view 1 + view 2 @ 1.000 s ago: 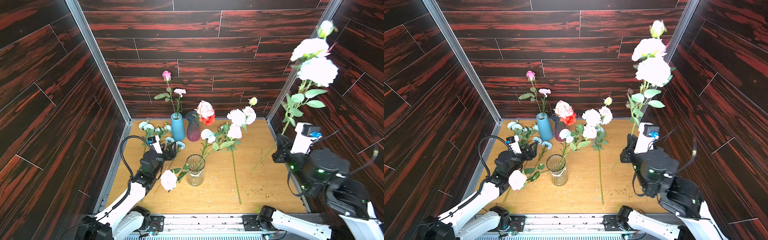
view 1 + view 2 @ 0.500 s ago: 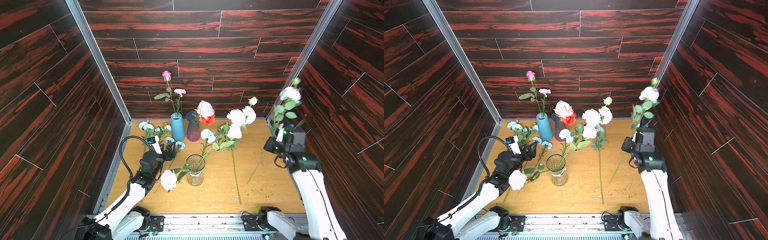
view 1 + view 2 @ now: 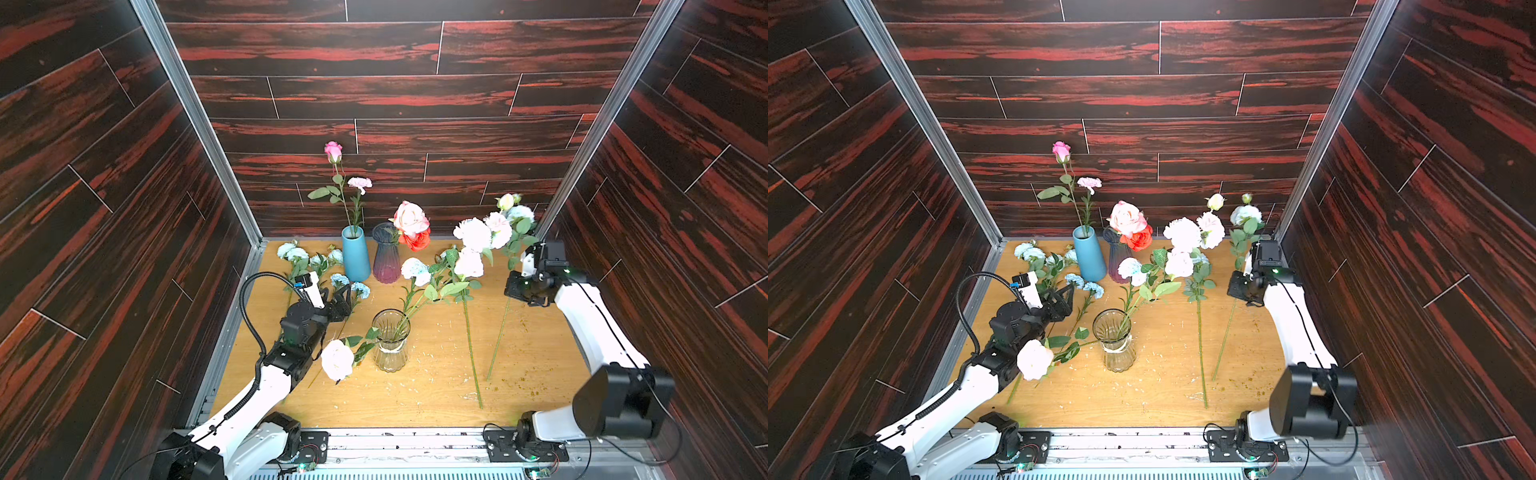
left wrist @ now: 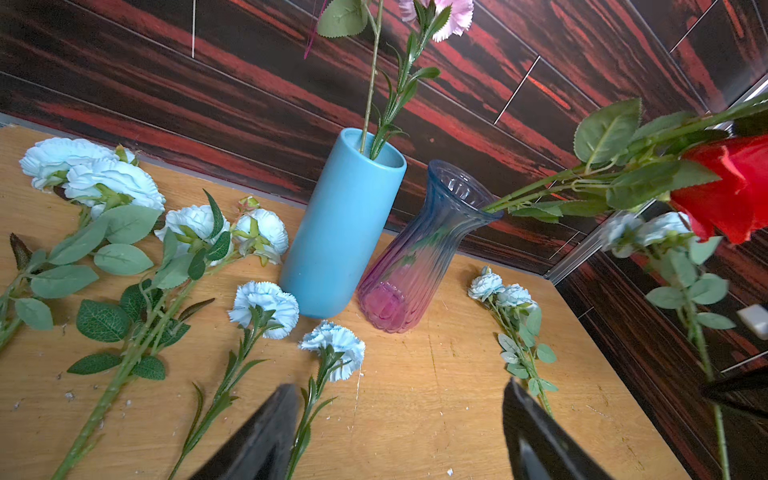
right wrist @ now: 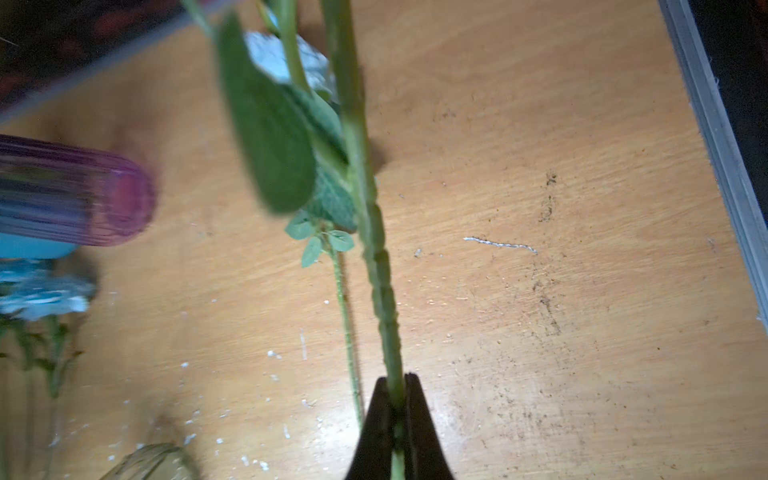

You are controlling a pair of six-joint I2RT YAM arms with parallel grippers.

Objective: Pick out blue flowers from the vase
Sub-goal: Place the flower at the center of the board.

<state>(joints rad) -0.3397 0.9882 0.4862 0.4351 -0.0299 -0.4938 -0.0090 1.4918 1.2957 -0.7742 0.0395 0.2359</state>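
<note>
In a top view, several blue flowers (image 3: 293, 251) lie at the table's (image 3: 415, 395) far left corner. One blue head (image 3: 411, 268) seems still in the clear vase (image 3: 390, 340) (work remains). Left wrist view: the left pincer (image 4: 398, 386) gapes empty. Right wrist view: the right pincer (image 5: 397, 382) clamps a stem (image 5: 374, 270), lowered toward the table since earlier.

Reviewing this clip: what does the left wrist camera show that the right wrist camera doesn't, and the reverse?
Only the left wrist view: the red rose and the open left gripper. Only the right wrist view: the right gripper shut on a flower stem, seen close up. Both: the purple vase and blue flowers lying on the wooden table.
</note>
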